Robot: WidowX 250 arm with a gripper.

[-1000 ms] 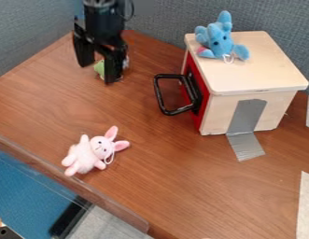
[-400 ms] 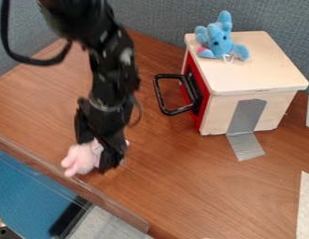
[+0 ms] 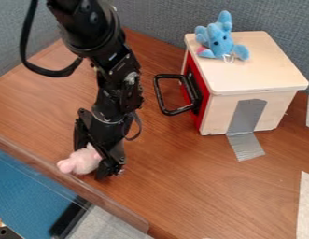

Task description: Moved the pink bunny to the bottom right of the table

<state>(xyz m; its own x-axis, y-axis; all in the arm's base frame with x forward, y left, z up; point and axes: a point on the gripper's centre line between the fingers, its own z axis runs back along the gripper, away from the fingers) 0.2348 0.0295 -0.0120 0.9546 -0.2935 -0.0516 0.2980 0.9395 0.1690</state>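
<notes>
The black gripper [image 3: 94, 158] hangs low over the table's left front part, directly at the pink bunny [image 3: 80, 162]. The bunny's pale body and pink feet stick out to the gripper's left, close to the clear edge strip. Its head and ears are hidden behind the gripper. The brown wooden table [image 3: 181, 186] lies beneath both.
A wooden box [image 3: 244, 70] with a red front and a black handle [image 3: 159, 95] stands at the back right. On its top sits a blue plush toy [image 3: 220, 39]. Grey tape [image 3: 246, 126] runs down its side onto the table. A clear strip [image 3: 81, 189] lines the front left edge.
The arm has come down and forward from the back left to the bunny. Since the middle frame the bunny has shifted slightly left. The green toy seen at the back is now hidden behind the arm.
</notes>
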